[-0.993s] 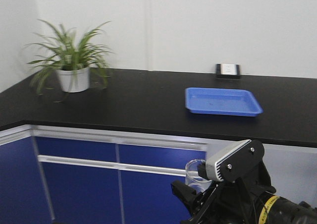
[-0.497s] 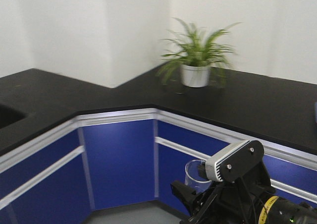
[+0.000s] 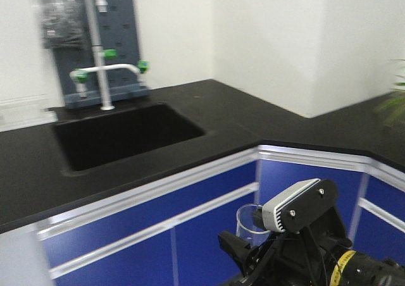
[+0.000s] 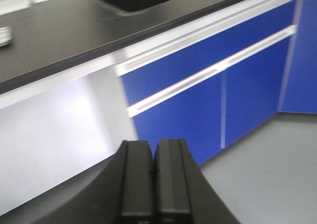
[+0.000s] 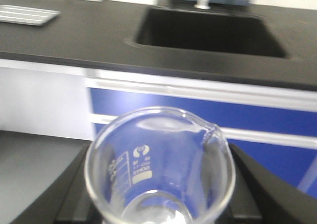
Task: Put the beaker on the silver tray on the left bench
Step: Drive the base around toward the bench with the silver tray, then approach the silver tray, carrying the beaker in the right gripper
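My right gripper [image 5: 158, 204] is shut on the beaker [image 5: 158, 164], a small clear glass with white printed marks, held upright between the black jaws. The beaker [image 3: 249, 220] also shows in the front view, low down in front of the blue cabinets, with the right gripper [image 3: 243, 248] below it. The silver tray [image 5: 24, 14] lies on the black left bench [image 5: 89, 35] at the far left, left of the sink; a corner of the silver tray [image 4: 3, 34] shows in the left wrist view. My left gripper [image 4: 153, 177] is shut and empty, pointing at the cabinet fronts.
A black sink [image 3: 126, 134] is sunk in the bench top [image 3: 240, 118], with a white tap with green handles [image 3: 101, 64] and a grey pegboard behind it. Blue cabinet doors [image 3: 190, 229] run below. A green plant [image 3: 395, 102] is at the right edge. Grey floor [image 4: 277, 174] lies below.
The front view has swung left: from the blue tray and plant, past the bench corner, to the sink. The beaker stays held in my right gripper.
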